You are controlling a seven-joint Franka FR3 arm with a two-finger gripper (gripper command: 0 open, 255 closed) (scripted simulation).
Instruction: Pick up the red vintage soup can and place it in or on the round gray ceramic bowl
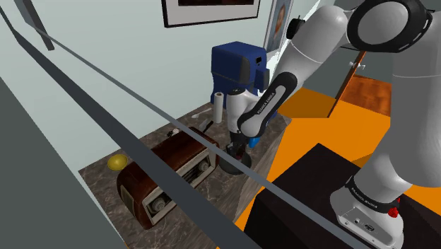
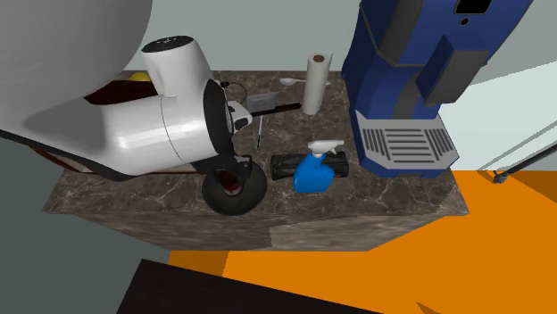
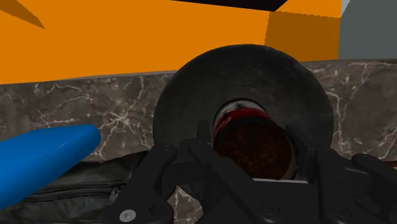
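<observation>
A round dark grey bowl (image 3: 184, 95) sits near the front edge of the marble counter (image 2: 393, 192). My black gripper (image 3: 254, 151) hangs right over it, fingers clasped on either side of the red soup can (image 3: 251, 137). The can stands upright with its dark top towards the wrist camera, low inside the bowl's rim. In the second exterior view the bowl (image 2: 234, 192) shows below the hand, with a bit of the red can (image 2: 229, 182) in it. In the shoulder view the gripper (image 1: 237, 147) reaches down onto the bowl (image 1: 237, 165).
A blue spray bottle (image 2: 314, 169) and a black pouch (image 2: 286, 163) lie close beside the bowl. A paper towel roll (image 2: 314, 82), a big blue machine (image 2: 402, 71) and a brown radio (image 1: 169, 173) also occupy the counter. Orange floor (image 2: 375, 285) lies beyond the counter edge.
</observation>
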